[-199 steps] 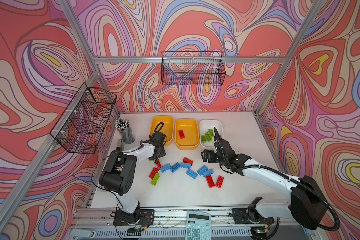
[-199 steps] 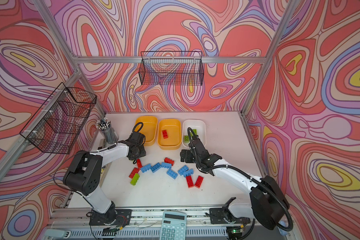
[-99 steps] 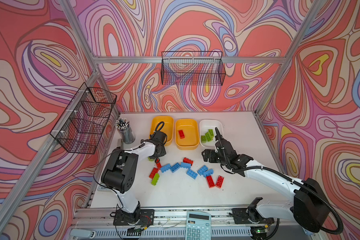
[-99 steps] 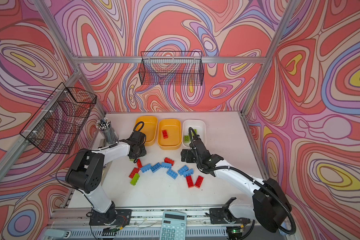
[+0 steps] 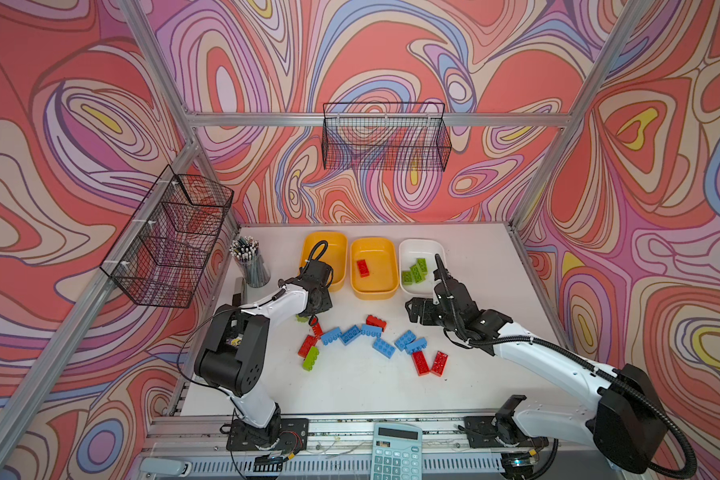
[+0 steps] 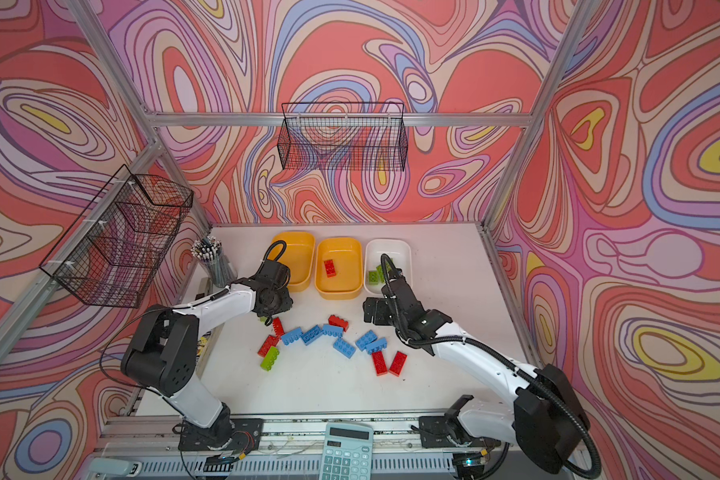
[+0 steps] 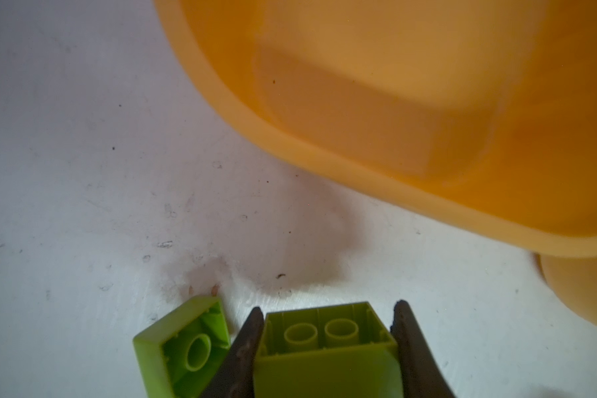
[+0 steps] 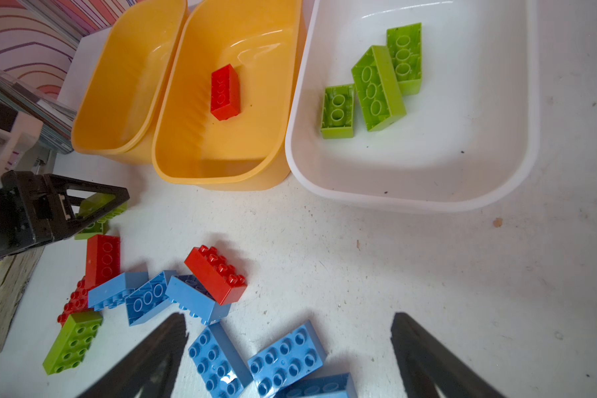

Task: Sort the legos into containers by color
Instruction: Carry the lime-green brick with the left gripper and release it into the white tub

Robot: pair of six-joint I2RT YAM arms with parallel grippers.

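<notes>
Left wrist, left pincer (image 7: 328, 307) gripping green lego (image 7: 324, 365)

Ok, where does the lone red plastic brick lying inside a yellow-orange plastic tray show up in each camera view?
Top view: the red brick lies in the middle yellow-orange tray of three.
Top view: same brick, same tray.
Left wrist view: not in it.
Right wrist view: the brick lies on that tray's floor.
Shared landmark: the white plastic tray beside that tray, in those three views.
</notes>
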